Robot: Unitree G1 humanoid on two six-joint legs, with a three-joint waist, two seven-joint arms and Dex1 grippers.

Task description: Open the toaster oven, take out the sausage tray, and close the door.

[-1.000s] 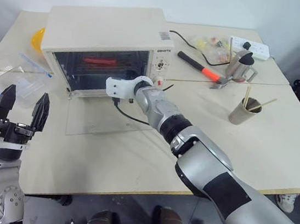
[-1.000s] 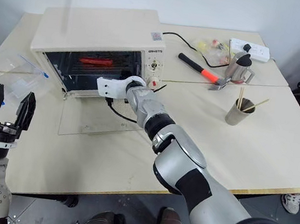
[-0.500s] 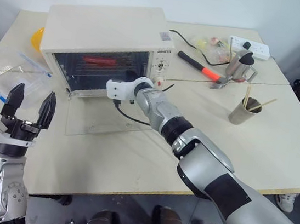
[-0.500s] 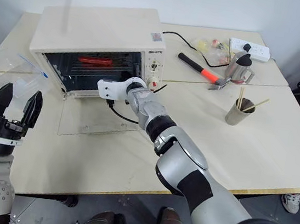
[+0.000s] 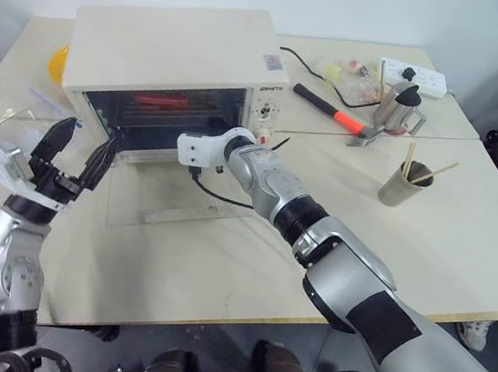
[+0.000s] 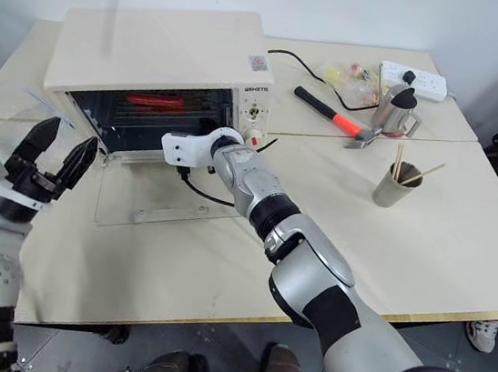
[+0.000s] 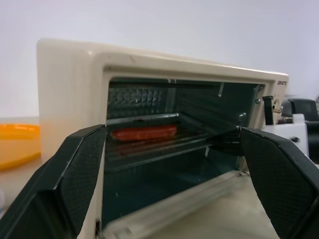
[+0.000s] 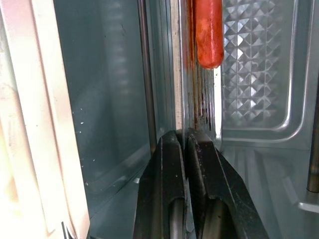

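Jaws of the left gripper [image 5: 75,147] stand wide apart above the cream desk [image 5: 221,256], just before the open front of the cream-white boxy toaster oven [image 5: 175,48]. Farther in, the right gripper [image 8: 185,144] has its jaws pressed together on the edge of the shiny silver ridged sausage tray [image 8: 259,74], whose red sausage [image 7: 143,133] lies beyond them inside the oven. The clear glass door [image 5: 170,196] lies flat on the desk.

You see a cream-white boxy toaster oven [image 5: 170,52] on a pale beige desk [image 5: 464,224]. Inside, a red sausage [image 7: 143,132] lies on a shiny silver ridged tray [image 8: 259,74] in front of a back wall with a diamond-embossed pattern. Both black-fingered grippers, left [image 5: 77,152] and right [image 8: 185,149], contrast with it.
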